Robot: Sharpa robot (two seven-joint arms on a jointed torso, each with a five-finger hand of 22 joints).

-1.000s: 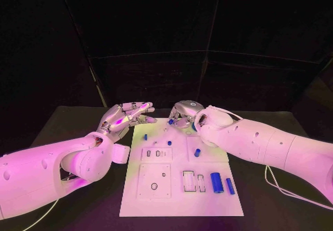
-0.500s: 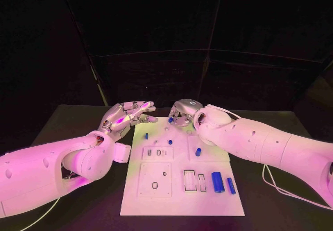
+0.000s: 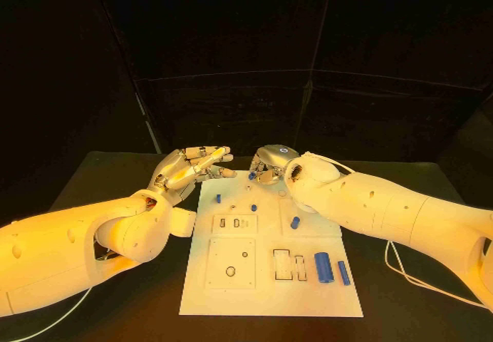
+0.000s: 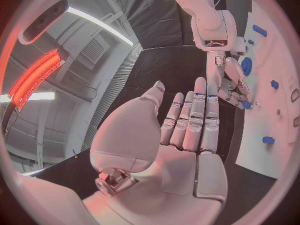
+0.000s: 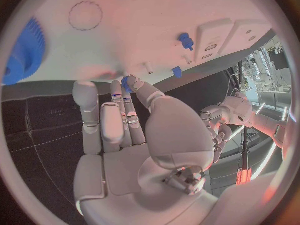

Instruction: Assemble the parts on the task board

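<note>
The white task board [image 3: 269, 292] lies in the middle of the black table. At its far end my right hand [image 3: 269, 164] pinches a small blue part [image 5: 127, 82] between thumb and a finger, just above the board's edge. My left hand [image 3: 193, 168] hovers beside the board's far left corner, fingers stretched out and holding nothing. The left wrist view shows its bare palm [image 4: 169, 160], with the right hand's fingertips [image 4: 240, 92] and the blue part [image 4: 247, 105] beyond it. Two small blue pegs [image 3: 218, 199] [image 3: 253, 208] and a short blue piece [image 3: 295, 222] are on the board.
A large blue cylinder [image 3: 323, 267] and a thinner blue bar [image 3: 342, 273] lie at the board's right side beside rectangular slots [image 3: 279, 264]. A square plate with round holes sits left of them. A blue toothed wheel [image 5: 25, 50] is on the board. A white cable [image 3: 411, 281] trails from the right arm.
Both hands stay at the board's far end, and the right hand still pinches the small blue part. The left hand's fingers have kept their pose.
</note>
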